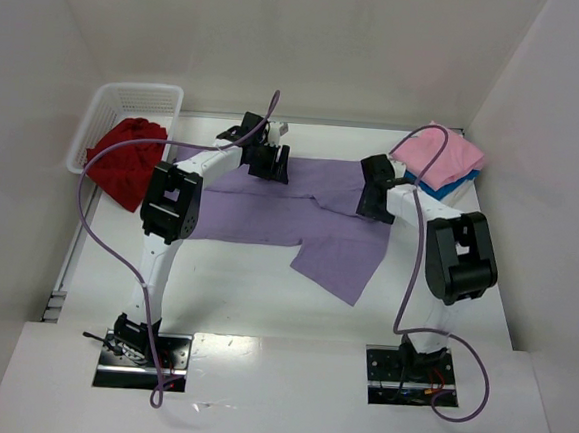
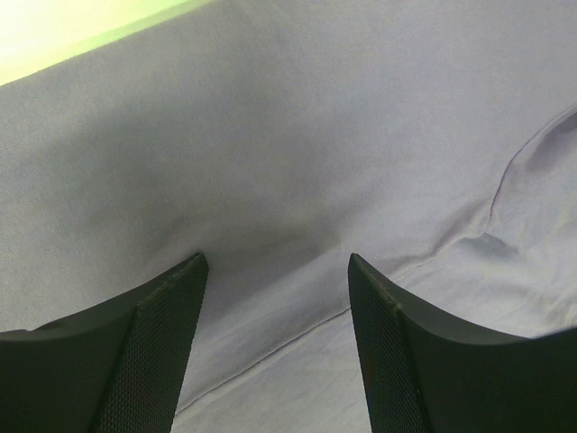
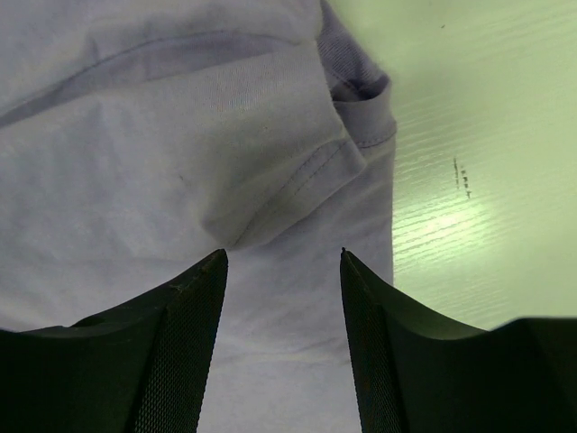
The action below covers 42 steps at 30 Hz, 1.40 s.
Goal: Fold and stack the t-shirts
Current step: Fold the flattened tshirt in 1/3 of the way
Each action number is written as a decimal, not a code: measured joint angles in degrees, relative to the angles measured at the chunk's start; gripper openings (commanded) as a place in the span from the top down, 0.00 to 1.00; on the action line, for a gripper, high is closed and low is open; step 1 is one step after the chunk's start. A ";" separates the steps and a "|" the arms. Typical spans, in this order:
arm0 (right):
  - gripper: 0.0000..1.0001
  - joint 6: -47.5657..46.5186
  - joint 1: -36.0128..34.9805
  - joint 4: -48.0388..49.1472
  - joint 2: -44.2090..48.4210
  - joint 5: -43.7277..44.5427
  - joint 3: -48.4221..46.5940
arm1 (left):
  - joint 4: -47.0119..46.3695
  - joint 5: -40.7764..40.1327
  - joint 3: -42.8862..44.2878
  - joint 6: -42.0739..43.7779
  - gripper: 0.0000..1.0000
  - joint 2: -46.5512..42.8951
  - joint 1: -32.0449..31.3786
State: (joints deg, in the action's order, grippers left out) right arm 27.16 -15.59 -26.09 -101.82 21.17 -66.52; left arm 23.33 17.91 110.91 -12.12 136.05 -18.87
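The lavender purple t-shirt [image 1: 309,223] lies spread across the middle of the table, partly folded, one corner hanging toward the front. My left gripper [image 1: 269,163] is open, low over the middle of its far part; cloth [image 2: 288,162] fills that wrist view between the fingers. My right gripper [image 1: 374,201] is open over the shirt's right edge; a folded sleeve hem [image 3: 297,180] lies just ahead of its fingers. The deep red t-shirt [image 1: 126,158] hangs out of the basket. The pink t-shirt [image 1: 443,151] lies folded on the bright blue t-shirt [image 1: 442,185] at the far right.
A white lattice basket [image 1: 128,99] stands at the far left corner. White walls close the table on three sides. Purple cables loop from both arms. Bare table top [image 3: 478,162] shows right of the shirt's edge.
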 measured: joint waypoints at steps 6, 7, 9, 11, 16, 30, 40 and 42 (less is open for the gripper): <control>0.41 -0.22 0.00 1.49 -1.81 -0.74 0.00 | 0.07 0.02 0.11 0.02 0.27 0.09 0.00; 0.41 -0.22 0.00 1.86 -2.12 -0.85 0.00 | 0.09 0.02 0.11 0.02 0.27 0.09 0.00; 0.41 -0.22 0.00 2.78 -3.04 -0.92 -0.02 | 0.09 0.04 0.11 0.02 0.27 0.09 0.00; 0.41 -0.22 0.00 3.17 -3.91 -1.05 -0.02 | 0.11 0.04 0.13 0.02 0.27 0.09 0.00; 0.56 -0.55 0.00 3.87 -5.60 -1.11 -1.18 | 0.44 0.15 0.87 0.15 0.27 0.55 0.00; 1.00 -1.05 0.00 4.39 -6.12 -0.70 -2.32 | 0.48 0.22 1.01 0.17 0.27 0.66 0.00; 1.00 -1.44 0.57 2.49 2.86 1.16 -4.70 | 0.50 0.24 1.11 0.17 0.27 0.72 0.00; 1.00 -1.49 0.98 2.47 4.87 1.22 -4.87 | 0.50 0.24 1.11 0.17 0.27 0.72 0.00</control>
State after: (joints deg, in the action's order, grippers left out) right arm 25.67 -14.61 -23.62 -96.95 22.39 -71.40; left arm 23.83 18.15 112.03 -11.94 136.77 -18.87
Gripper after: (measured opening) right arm 0.004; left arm 0.724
